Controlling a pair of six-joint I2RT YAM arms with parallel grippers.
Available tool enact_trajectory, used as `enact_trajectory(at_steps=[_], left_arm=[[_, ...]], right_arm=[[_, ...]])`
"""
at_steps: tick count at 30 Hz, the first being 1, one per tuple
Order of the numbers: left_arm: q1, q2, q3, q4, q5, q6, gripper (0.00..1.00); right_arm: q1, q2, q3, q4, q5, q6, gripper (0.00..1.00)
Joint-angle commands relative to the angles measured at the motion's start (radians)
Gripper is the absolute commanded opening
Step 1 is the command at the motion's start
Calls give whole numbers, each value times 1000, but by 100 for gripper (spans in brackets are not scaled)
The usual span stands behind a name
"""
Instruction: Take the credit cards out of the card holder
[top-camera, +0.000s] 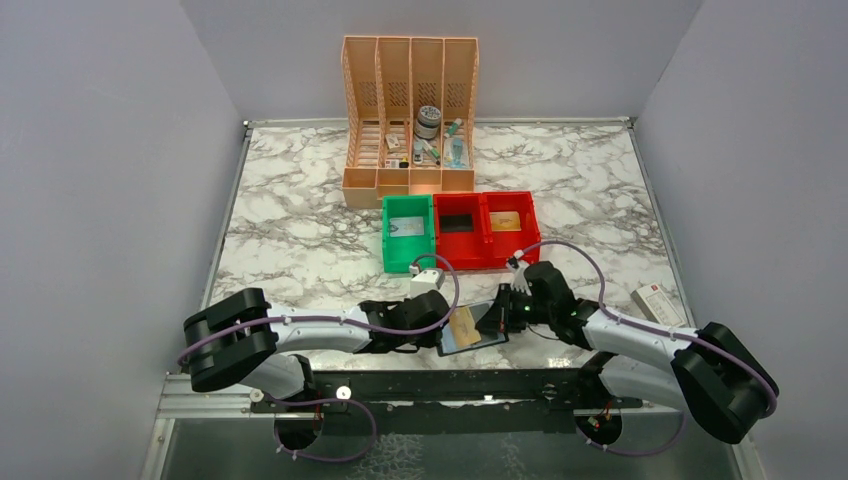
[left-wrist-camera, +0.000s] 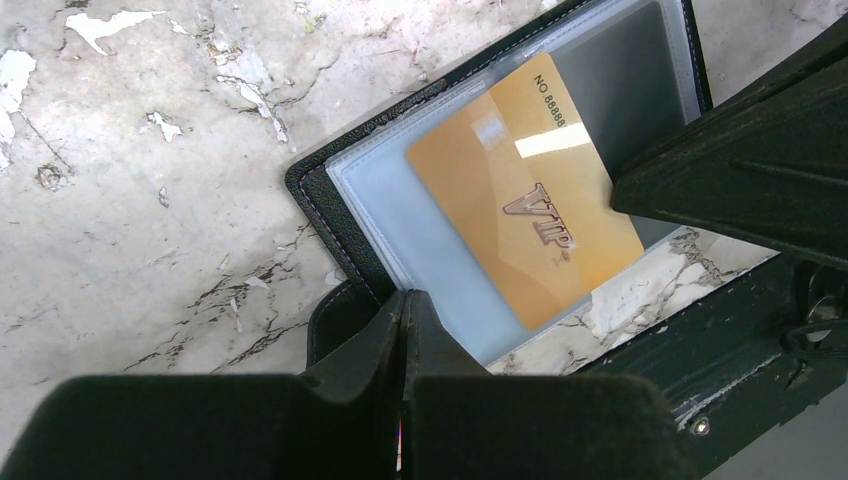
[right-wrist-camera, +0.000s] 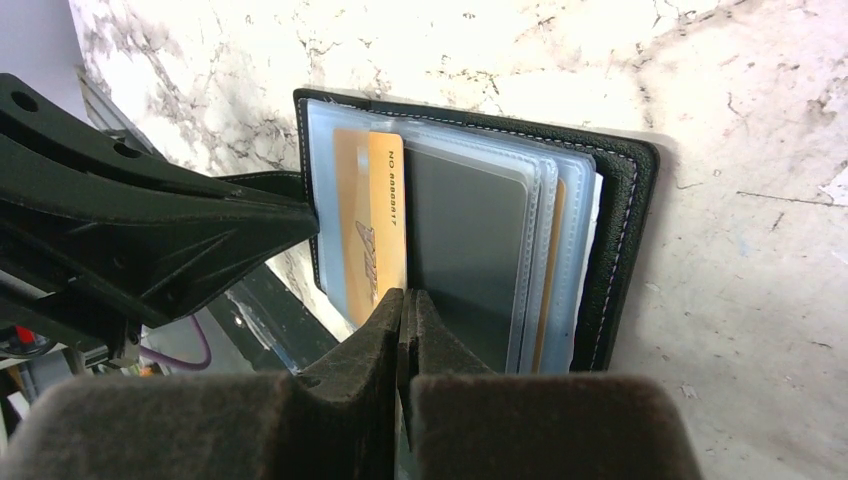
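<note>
Top external: both arms lie low along the near edge of the marble worktop (top-camera: 300, 240). Their tips meet at the card holder (top-camera: 485, 336), which lies open and flat right at that edge, between the two.

Left end effector (left-wrist-camera: 405, 305): clenched, fingers pressed flat together. Its tip is on the holder's edge, where the clear sleeves (left-wrist-camera: 370, 190) meet the black cover. Cannot tell if it pinches a sleeve or just presses down.

Right end effector (right-wrist-camera: 403, 305): also clenched, no gap. Its tip is at the long edge of the gold card (left-wrist-camera: 510, 200). Cannot tell whether that edge sits between the fingers.

Gold card is marked VIP with a number. It sits skewed to the holder and partly out of its sleeve, all its corners within the holder. Grey card (right-wrist-camera: 465, 245) is fully inside the sleeve under it, squared up. A tan edge of another card shows between sleeves deeper in the stack.

Mid-worktop, behind the holder: green bin (top-camera: 408, 232) and two red bins (top-camera: 485, 228) touching in a row, a flat item in each. White box (top-camera: 657, 303) lies near the right edge, well apart from the rest.

Far end: peach file organizer (top-camera: 408, 110) with four slots and small items in its base, just behind the bins.
</note>
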Motion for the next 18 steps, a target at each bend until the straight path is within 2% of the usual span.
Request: enact_trajectory(at_steps=[1,6,8,10,15,18], left_arm=[[-3,17,-3,-59,-37,10,0],[-2,3,2,-66,-38,7,0],[-2,-13,10,-69,-38,4,3],[-3,-39,29,-76,-37,8,10],[-3,-115,72,-94,-54,22,33],[-3,-136,90,-79,-43,48,37]], right_arm=[[-6,-8,8,2,-14,-8,1],[-7,20,-6,28,-31,3,3],[-6,31,-5,25,-22,2,4],[-7,41,-4,18,-5,3,4],[-7,28,-4,0,19,1,4],[-7,10,-9,-8,30,2,4]])
